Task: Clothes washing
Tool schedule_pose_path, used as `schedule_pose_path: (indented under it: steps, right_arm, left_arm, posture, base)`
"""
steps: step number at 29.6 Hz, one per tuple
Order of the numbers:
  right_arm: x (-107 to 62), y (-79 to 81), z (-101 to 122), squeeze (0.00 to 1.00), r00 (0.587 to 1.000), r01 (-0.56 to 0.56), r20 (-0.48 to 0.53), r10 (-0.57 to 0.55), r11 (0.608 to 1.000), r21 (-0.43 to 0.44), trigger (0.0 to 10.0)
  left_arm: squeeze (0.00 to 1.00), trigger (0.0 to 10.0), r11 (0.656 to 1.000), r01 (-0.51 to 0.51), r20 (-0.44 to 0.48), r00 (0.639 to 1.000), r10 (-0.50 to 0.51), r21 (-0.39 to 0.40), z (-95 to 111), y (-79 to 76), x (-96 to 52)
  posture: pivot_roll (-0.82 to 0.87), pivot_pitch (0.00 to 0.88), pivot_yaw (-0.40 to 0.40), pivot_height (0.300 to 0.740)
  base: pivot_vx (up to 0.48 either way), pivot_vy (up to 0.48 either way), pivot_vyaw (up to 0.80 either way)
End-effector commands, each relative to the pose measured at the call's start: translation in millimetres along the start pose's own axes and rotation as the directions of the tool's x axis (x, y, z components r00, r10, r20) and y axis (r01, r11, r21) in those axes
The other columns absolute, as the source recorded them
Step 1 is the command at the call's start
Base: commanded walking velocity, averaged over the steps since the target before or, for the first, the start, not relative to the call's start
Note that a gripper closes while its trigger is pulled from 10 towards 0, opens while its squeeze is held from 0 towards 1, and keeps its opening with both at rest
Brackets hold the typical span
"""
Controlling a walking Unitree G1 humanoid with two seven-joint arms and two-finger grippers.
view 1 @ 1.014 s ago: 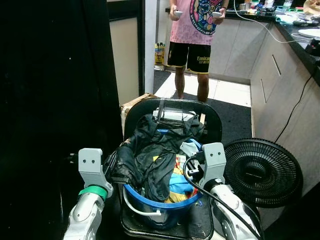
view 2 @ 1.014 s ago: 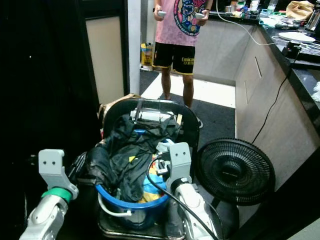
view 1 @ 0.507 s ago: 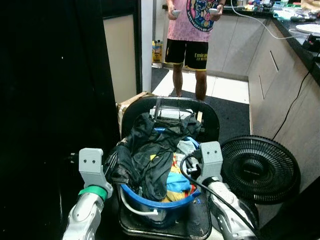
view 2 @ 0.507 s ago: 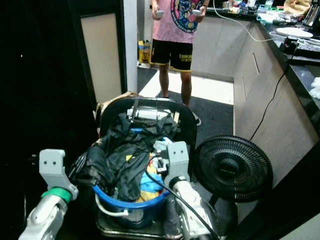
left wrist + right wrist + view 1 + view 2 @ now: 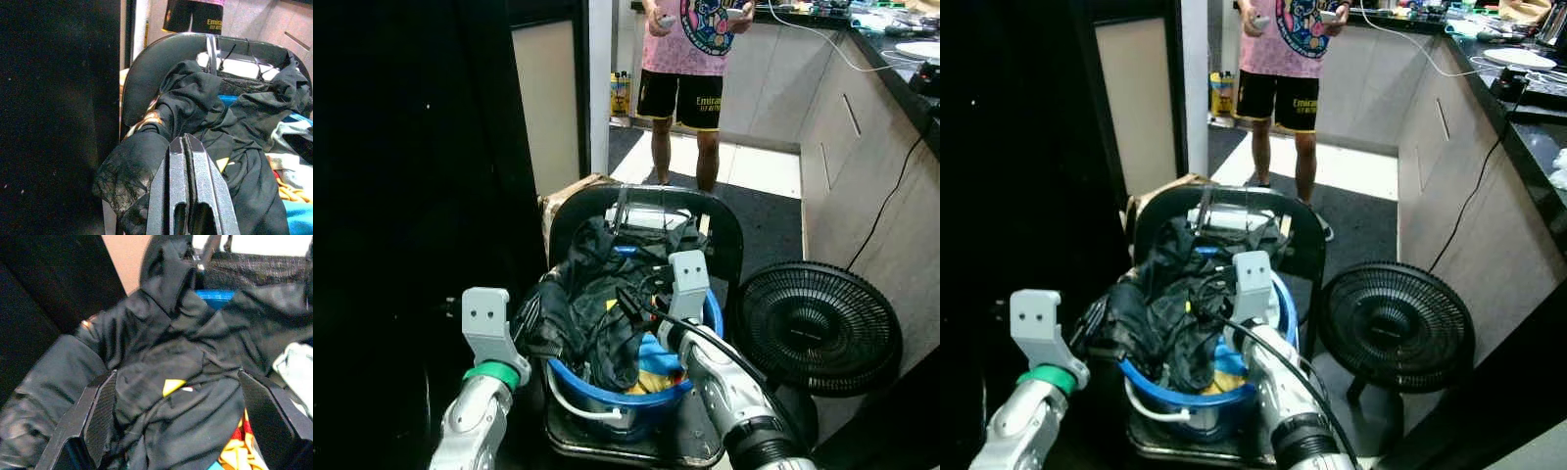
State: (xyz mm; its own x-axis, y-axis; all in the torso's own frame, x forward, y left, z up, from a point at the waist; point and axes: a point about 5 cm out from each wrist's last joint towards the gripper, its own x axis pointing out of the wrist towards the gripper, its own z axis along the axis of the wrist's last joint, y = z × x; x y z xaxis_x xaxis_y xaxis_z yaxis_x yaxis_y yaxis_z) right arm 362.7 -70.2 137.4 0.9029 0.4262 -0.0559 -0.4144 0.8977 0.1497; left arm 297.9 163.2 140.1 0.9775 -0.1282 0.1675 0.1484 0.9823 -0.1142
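Stood in a narrow kitchen passage. Dark, nearly black wall [image 5: 401, 147] along the left, with a beige panel [image 5: 548, 98] beside a white post [image 5: 599, 78]. Pale cabinet fronts [image 5: 862, 147] down the right under a dark surface [image 5: 901, 49], a black cable [image 5: 886, 211] hanging over them. Black floor fan [image 5: 818, 328] low on the right. Grey mat [image 5: 769, 220] over light tiles [image 5: 754, 171]. Person [image 5: 690, 59] in pink shirt and black shorts standing at the far end. Yellow bottles [image 5: 620, 95] on the floor behind.

I see clothes [image 5: 607, 304] heaped in a basin [image 5: 622, 397] on a chair [image 5: 729, 245], fan [image 5: 818, 328] right, a person [image 5: 695, 49] behind.
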Motion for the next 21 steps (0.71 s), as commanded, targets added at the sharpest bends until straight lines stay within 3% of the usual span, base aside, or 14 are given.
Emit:
schedule_pose_path:
  steps: [1,4,5,8,9,10,21]
  right_arm:
    - [0.2,1.3,-5,1.0,1.0,0.003,-0.024,-0.003,1.0,0.004,10.0]
    - [1.8,-2.7,-9,1.0,0.997,0.051,-0.057,-0.051,0.999,0.0,10.0]
    - [3.0,-11.4,-12,1.0,0.986,0.14,-0.097,-0.138,0.99,0.014,10.0]
    - [5.5,-26.8,-13,1.0,0.948,0.293,-0.173,-0.268,0.946,0.136,10.0]
    - [5.8,-28.0,-13,0.71,0.944,0.302,-0.184,-0.273,0.941,0.155,10.0]
    - [5.8,-28.9,-14,0.0,0.943,0.305,-0.19,-0.274,0.939,0.158,10.0]
    - [8.7,-25.6,-21,0.0,0.937,0.291,-0.246,-0.248,0.944,0.157,10.0]
  left_arm:
    - [0.0,10.0,1.0,-0.002,-0.033,0.999,0.002,0.0,-6,2.3,-4.8]
    - [0.0,10.0,1.0,0.009,-0.044,0.999,-0.008,0.009,-6,2.0,-6.5]
    - [0.0,10.0,1.0,0.026,-0.058,0.998,-0.025,0.015,-7,1.4,-8.4]
    - [0.0,10.0,0.998,0.068,-0.084,0.994,-0.067,0.014,-7,-0.3,-11.7]
    - [0.0,10.0,0.997,0.071,-0.087,0.994,-0.069,0.014,-6,-0.4,-12.0]
    - [0.0,10.0,0.997,0.07,-0.087,0.994,-0.069,0.014,-6,-0.4,-12.1]
    - [0.0,10.0,0.996,0.088,-0.121,0.989,-0.085,0.016,-6,-3.5,-14.4]
  posture:
    - [-0.01,0.143,0.036,0.74]
    - [0.0,0.15,0.037,0.74]
    - [0.0,0.158,0.04,0.74]
    - [0.02,0.178,0.048,0.74]
    - [0.02,0.178,0.048,0.74]
    - [0.02,0.18,0.05,0.74]
    - [0.03,0.209,0.081,0.74]
  base:
    - [0.0,0.0,0.0]
    - [0.0,0.0,0.0]
    - [0.0,0.0,0.0]
    - [0.0,0.0,0.0]
    - [0.0,0.0,0.0]
    - [0.0,0.0,0.0]
    - [0.0,0.0,0.0]
